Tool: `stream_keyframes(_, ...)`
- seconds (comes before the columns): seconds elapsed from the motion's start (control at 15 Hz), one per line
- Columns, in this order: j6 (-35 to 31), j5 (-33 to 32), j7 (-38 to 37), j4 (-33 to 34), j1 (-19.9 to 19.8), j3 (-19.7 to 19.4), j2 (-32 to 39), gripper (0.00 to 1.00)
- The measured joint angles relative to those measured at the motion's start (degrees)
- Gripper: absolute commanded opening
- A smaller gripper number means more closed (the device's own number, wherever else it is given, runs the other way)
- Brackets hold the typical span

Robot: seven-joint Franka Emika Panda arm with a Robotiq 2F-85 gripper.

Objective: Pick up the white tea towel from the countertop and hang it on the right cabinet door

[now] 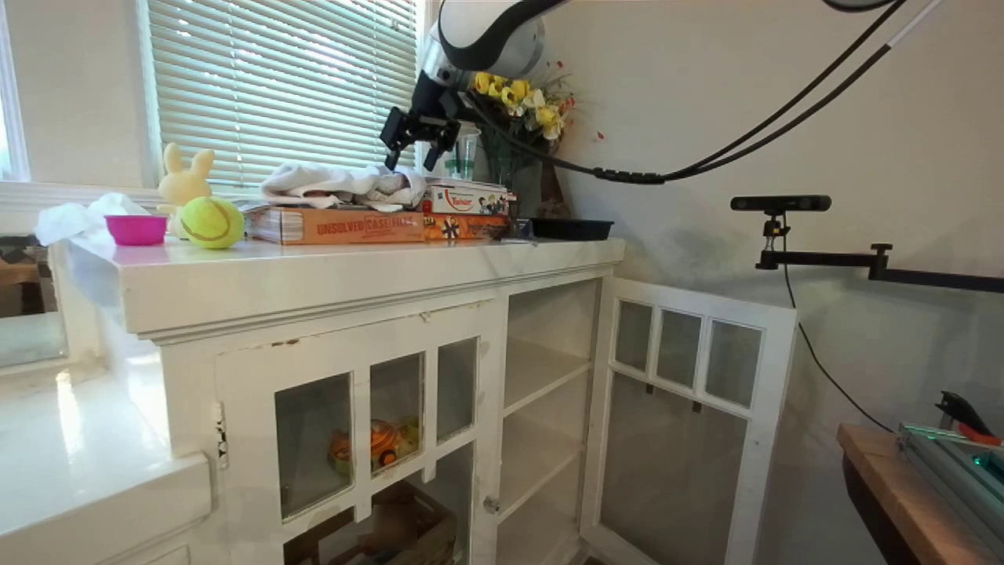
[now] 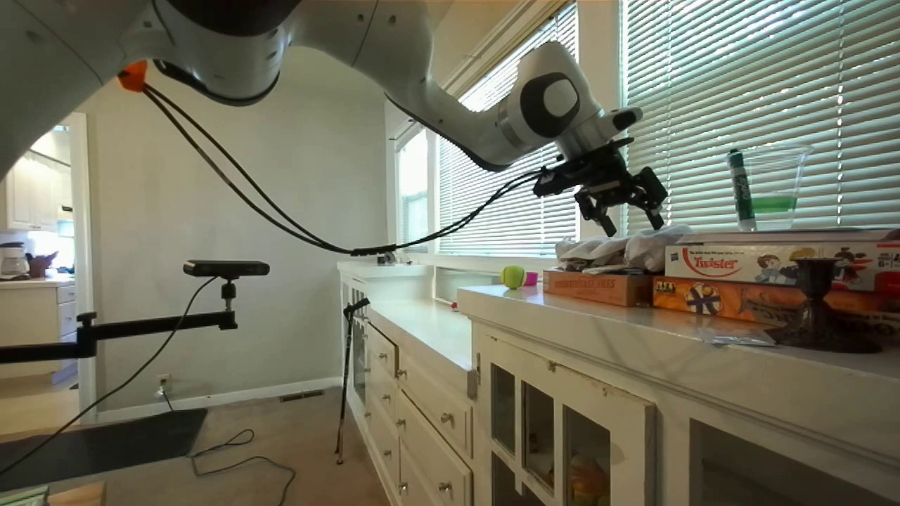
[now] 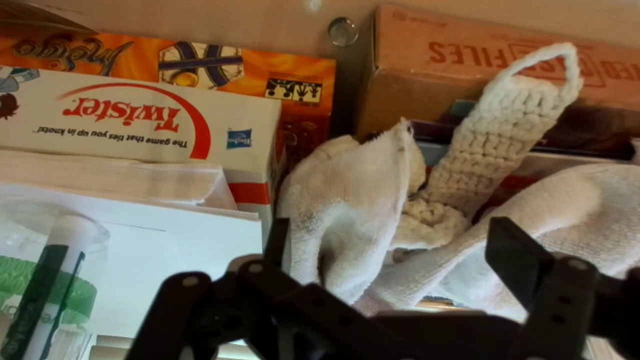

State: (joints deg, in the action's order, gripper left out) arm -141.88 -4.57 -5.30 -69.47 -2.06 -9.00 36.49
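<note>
Two main steps are making up this job, grasping and hanging, and by my reading you are working on the first. The white tea towel is lying bunched on top of the orange case-files box, which is resting on the tabletop, so you are dealing with a raised, uneven heap rather than a flat cloth. Your hand is hovering over the end of the towel nearest the Twister box, its jaws standing wide apart and gripping nothing; whether either tip is brushing the cloth, I am not able to tell.

In the wrist view a fold of towel is showing between the jaws, and a crocheted strap with a loop is sticking out next to it, probably belonging to the towel. The next move is calling for a short descent onto that fold and a firm close. You are wanting a deep pinch of cloth without catching the box beneath, and you are needing care on the Twister side.

After that you are facing a lift and a carry to the right cabinet door, which is standing swung open, its top rail likely offering the place to drape.
</note>
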Motion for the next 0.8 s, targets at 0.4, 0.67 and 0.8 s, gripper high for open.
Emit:
stream_keyframes(0.4, 0.05, 0.0, 0.0, 2.51, -0.05, -0.03, 3.12, 0.66)
stream_keyframes(0.67, 0.05, 0.0, 0.0, 3.91, -0.06, -0.51, 3.72, 0.36)
stream_keyframes(0.8, 0.04, 0.0, 0.0, 4.45, -0.06, -0.75, 3.72, 0.24)
